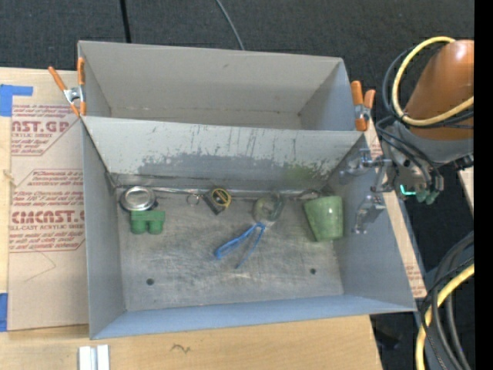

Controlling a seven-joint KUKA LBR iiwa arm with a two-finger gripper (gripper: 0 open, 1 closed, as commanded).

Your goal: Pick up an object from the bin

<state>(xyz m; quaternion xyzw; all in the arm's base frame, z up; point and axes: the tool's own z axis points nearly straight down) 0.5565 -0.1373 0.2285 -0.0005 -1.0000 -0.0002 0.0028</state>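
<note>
Currently the jaws hang just right of a pale green plastic cup (323, 218), the likeliest pick; their width cannot be told. They should probably centre over that cup, clear of the blue-handled pliers (240, 243) left of it. No writing on it is legible.

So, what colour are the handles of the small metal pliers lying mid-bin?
The pliers' handles are blue; camera view.
</note>
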